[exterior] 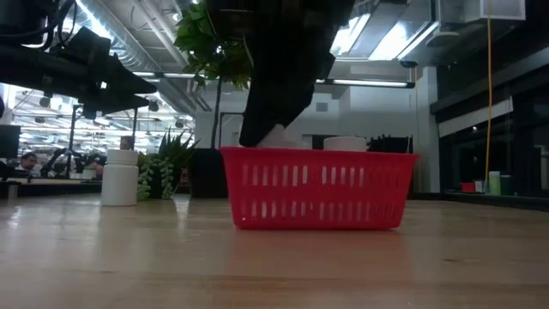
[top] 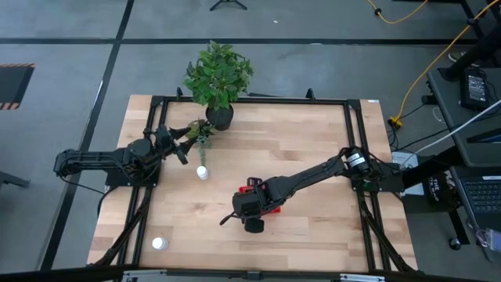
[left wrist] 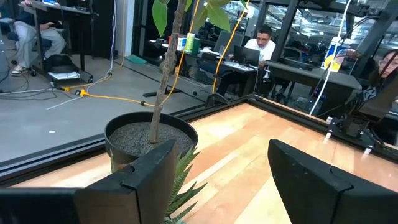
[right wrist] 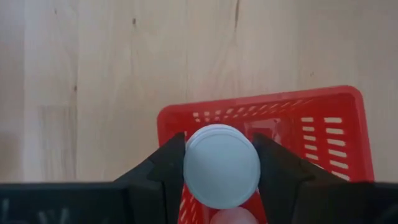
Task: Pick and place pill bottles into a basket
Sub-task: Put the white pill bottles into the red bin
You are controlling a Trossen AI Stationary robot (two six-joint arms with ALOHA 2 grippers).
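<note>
Right wrist view: the right gripper [right wrist: 222,167] pinches a white pill bottle [right wrist: 222,165] between its dark fingers, directly over the red basket [right wrist: 323,124] mid-table. The left gripper [left wrist: 217,180] hangs spread beside the black plant pot [left wrist: 134,134]. Two more bottles [top: 202,172] stand apart on the table [top: 313,141].
</note>
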